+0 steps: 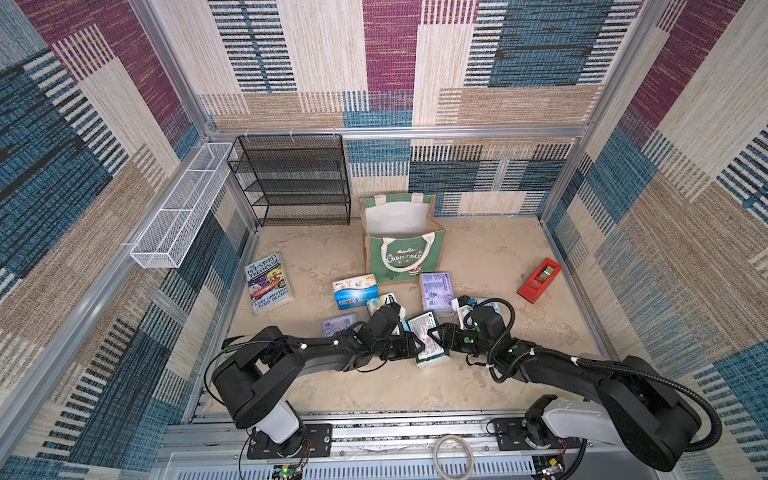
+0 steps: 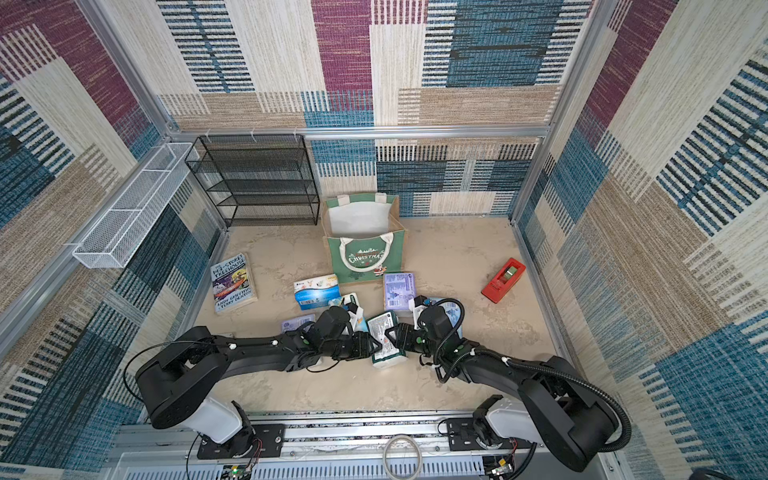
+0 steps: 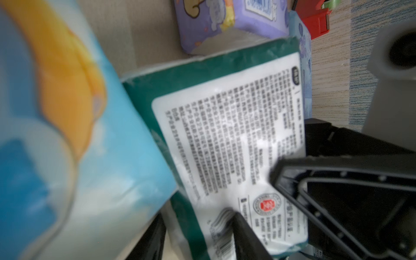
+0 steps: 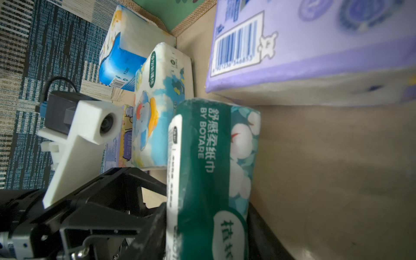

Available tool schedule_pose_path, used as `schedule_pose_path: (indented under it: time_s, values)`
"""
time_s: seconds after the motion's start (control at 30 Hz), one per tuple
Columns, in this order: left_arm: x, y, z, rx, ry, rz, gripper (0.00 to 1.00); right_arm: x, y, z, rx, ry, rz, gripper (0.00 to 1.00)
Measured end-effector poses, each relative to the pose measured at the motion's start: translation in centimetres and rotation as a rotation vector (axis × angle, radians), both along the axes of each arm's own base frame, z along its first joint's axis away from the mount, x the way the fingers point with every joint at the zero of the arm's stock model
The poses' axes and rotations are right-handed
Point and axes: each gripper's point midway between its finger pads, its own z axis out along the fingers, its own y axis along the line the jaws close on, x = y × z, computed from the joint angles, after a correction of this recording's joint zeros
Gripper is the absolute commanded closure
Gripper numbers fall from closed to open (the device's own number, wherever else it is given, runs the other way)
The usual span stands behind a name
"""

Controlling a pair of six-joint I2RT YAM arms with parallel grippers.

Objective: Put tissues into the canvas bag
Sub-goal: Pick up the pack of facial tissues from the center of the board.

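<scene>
In both top views we see the green-white pack [image 1: 434,358] at the front middle of the table [image 1: 374,390]. It is caught between the left gripper [image 1: 415,347] and the right gripper [image 1: 435,334], which face each other nose to nose over it. Its long axis runs from the robot's side toward the canvas bag [image 1: 405,259], slightly slanted, with the white label face up. A lavender pack [image 1: 436,291] lies between it and the bag's green front. The cartoon-print pack [image 1: 380,303] and the blue-white pack [image 1: 355,293] sit to the left, the book [image 1: 268,282] sits farther left, and the red tape dispenser [image 1: 540,280] is well apart on the right. From the left wrist we find the left gripper [image 3: 198,225] half open on the pack [image 3: 225,135]. One of its fingers [image 3: 245,238] lies on the label, and a finger [image 3: 337,165] of the right gripper touches that label from the opposite end. From the right wrist the pack [image 4: 209,157] fills the right gripper [image 4: 209,225], whose jaws press both broad faces and hold it. Its length points toward the cartoon-print pack [image 4: 157,112], and the lavender pack [image 4: 315,45] lies alongside.
</scene>
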Motion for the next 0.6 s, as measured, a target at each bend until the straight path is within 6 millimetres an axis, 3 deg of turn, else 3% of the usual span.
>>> schedule_pose_path:
  time_s: [0.17, 0.37, 0.6]
  values:
    - [0.2, -0.2, 0.8, -0.024, -0.019, 0.002, 0.48, 0.0, 0.2, 0.0, -0.008, -0.003, 0.014, 0.63]
    - [0.5, 0.2, 2.8, -0.038, -0.062, 0.023, 0.45, 0.4, 0.4, 1.1, -0.009, -0.022, 0.021, 0.63]
    - [1.2, 1.6, 6.4, -0.045, -0.17, 0.065, 0.32, 1.1, -0.3, 3.3, -0.011, -0.057, 0.0, 0.62]
